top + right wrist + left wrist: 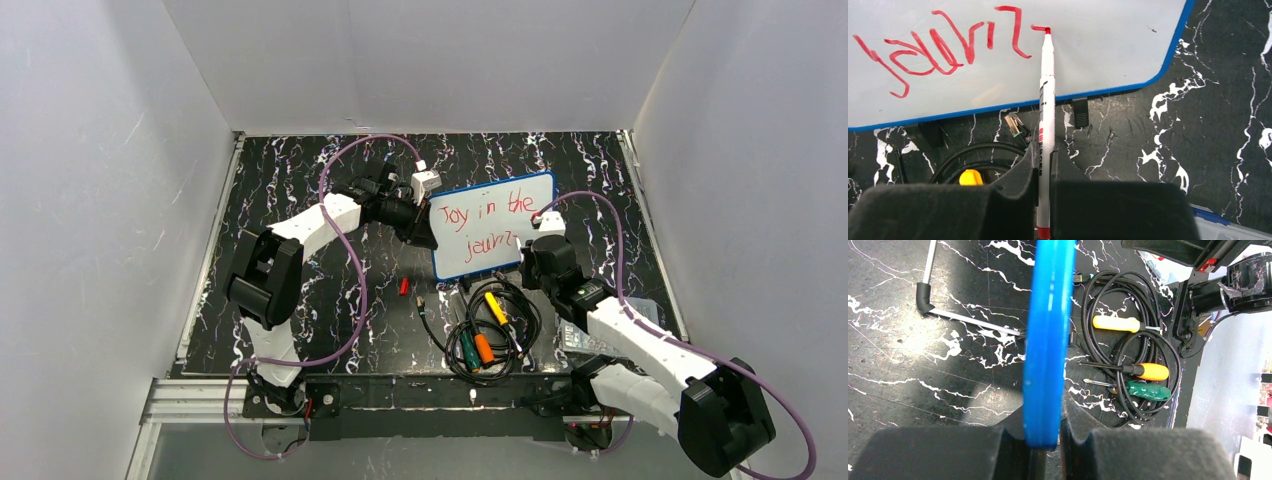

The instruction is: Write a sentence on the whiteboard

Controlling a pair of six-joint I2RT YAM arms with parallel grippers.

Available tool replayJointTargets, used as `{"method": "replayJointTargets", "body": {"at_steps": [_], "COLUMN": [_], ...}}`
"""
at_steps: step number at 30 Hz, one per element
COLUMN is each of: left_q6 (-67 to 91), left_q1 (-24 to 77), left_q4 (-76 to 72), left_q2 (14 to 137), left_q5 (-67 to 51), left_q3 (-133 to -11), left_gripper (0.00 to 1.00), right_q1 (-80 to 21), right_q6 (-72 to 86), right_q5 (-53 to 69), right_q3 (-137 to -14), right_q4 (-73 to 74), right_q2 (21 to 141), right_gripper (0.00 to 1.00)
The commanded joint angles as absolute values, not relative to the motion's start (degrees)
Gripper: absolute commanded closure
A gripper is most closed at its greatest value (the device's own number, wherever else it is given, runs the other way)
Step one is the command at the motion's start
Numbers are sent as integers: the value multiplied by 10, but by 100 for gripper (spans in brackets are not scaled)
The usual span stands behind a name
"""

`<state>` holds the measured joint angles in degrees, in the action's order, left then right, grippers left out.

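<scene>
your left claw (1045, 436) pinches the whiteboard (1047, 315) by its rim, right claw (1044, 167) clamps the marker (1046, 90); it looks light, stiff, slick: press gently.

Black marbled table (300, 180) carrying: cable coil (1121, 385) lying nr front, 3 screwdrivers lying in/across it: yellow (496, 307), orange (483, 348), green (468, 349). Red cap (404, 286) sitting left of coil. Clear box (580, 337) lying at right.

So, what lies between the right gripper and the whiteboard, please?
The marker that the right gripper holds, tip on the whiteboard, per the right wrist view.
</scene>
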<state>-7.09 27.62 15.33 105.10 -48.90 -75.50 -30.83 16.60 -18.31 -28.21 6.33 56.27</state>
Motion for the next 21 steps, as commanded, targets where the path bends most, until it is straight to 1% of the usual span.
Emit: {"method": "replayJointTargets", "body": {"at_steps": [1, 16, 21], "left_q6": [-84, -84, -83], "left_q1": [279, 279, 279], "left_q4": [163, 163, 163], "left_q2": [1017, 1018, 1018], "left_q5": [-508, -509, -510], "left_q3": [-776, -777, -778], "left_gripper": [100, 100, 100], "right_q1": [-307, -307, -307], "right_q6": [176, 141, 143], "right_q5": [-223, -206, -179], "right_q3": [-292, -310, -307], "right_q4": [63, 24, 26], "right_q2": [562, 574, 578], "right_gripper": [99, 99, 99]}}
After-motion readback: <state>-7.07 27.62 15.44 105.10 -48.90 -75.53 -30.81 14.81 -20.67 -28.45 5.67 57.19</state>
